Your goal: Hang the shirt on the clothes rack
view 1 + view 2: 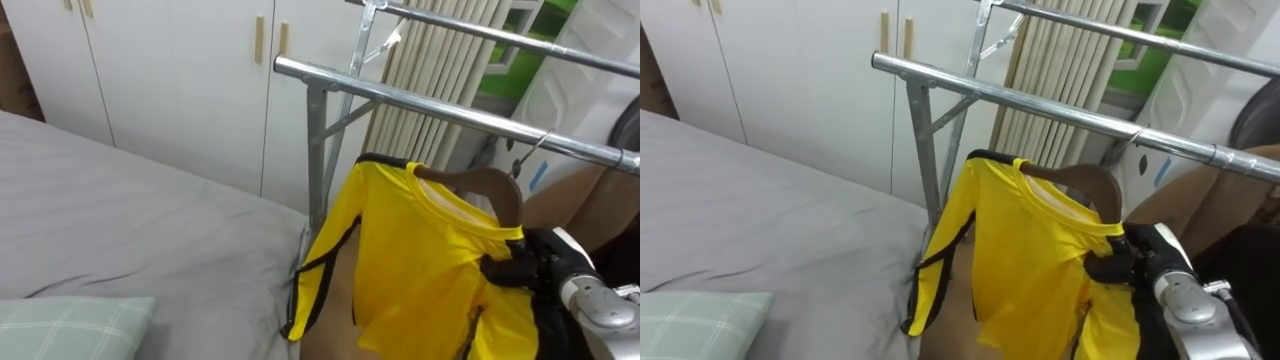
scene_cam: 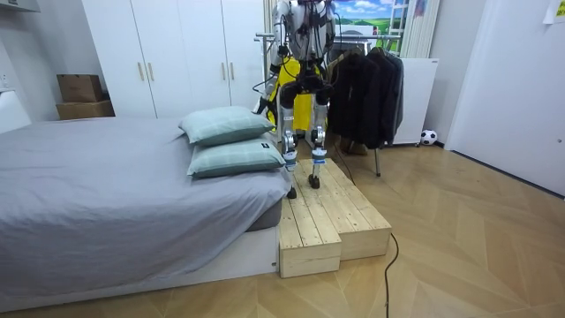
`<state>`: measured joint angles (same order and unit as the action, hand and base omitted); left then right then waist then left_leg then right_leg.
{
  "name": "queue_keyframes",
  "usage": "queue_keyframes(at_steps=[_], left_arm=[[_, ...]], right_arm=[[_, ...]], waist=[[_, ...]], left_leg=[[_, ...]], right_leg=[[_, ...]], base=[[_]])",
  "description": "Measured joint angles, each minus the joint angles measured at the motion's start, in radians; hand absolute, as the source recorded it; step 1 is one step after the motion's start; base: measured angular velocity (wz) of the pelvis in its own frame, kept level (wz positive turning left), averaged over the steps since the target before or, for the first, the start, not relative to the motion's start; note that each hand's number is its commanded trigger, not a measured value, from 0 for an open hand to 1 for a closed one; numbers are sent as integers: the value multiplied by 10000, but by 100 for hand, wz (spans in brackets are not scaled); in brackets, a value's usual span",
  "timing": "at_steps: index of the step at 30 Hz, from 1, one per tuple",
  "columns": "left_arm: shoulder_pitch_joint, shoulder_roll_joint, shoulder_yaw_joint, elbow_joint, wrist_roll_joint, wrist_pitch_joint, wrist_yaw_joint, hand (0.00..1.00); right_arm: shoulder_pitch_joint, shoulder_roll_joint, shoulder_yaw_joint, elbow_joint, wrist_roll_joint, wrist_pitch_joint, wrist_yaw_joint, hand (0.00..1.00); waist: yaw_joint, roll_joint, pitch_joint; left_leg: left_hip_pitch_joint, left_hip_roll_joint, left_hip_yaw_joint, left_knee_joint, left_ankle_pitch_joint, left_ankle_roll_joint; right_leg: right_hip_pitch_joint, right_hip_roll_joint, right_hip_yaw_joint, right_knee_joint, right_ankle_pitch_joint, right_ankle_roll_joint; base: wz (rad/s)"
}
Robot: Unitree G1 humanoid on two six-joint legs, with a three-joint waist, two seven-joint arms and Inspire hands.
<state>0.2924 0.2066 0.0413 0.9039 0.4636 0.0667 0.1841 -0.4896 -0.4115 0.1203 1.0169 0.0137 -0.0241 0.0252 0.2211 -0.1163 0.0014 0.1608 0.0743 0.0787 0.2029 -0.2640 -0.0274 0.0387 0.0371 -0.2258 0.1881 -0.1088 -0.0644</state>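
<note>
A yellow shirt with black trim (image 1: 415, 260) is draped on a brown wooden hanger (image 1: 480, 183). The hanger's metal hook (image 1: 530, 150) reaches up to the lower silver rail (image 1: 430, 105) of the clothes rack; whether it rests on the rail I cannot tell. My right hand (image 1: 520, 268) comes in from the lower right. Its dark fingers are open at the hanger's right end, over the shirt's shoulder. The shirt's left sleeve (image 1: 315, 280) hangs down beside the rack's upright post (image 1: 317, 150). In the room view I stand on a wooden platform (image 2: 331, 212), facing the rack.
A grey bed (image 1: 120, 220) with a checked pillow (image 1: 70, 325) lies to my left. White wardrobe doors (image 1: 180, 70) stand behind it. A second, higher rail (image 1: 500, 35) runs behind the first. Dark clothes (image 2: 366, 88) hang on the rack in the room view.
</note>
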Motion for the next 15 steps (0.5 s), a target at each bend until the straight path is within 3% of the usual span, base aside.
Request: queue_keyframes(at_steps=[5,10,15], left_arm=[[-36,-64,160,25,-3,49,-2,0],[-191,-65,248,243,-8,43,-1,0],[-167,-77,261,335,-15,43,28,0]], right_arm=[[5,-4,-263,-136,3,22,-103,0],[7,-2,-261,-136,987,23,-129,0],[9,71,-278,-318,3970,26,-192,0]], waist=[[-21,111,-1],[-72,97,-2],[-32,100,24]], left_leg=[[57,11,36,-2,1,0],[61,10,63,-20,1,0],[99,27,187,-50,13,-18]], right_leg=[[25,-2,42,6,1,-3],[-24,-24,43,14,-15,-21],[11,14,158,4,-10,-31]], base=[[0],[0],[-7]])
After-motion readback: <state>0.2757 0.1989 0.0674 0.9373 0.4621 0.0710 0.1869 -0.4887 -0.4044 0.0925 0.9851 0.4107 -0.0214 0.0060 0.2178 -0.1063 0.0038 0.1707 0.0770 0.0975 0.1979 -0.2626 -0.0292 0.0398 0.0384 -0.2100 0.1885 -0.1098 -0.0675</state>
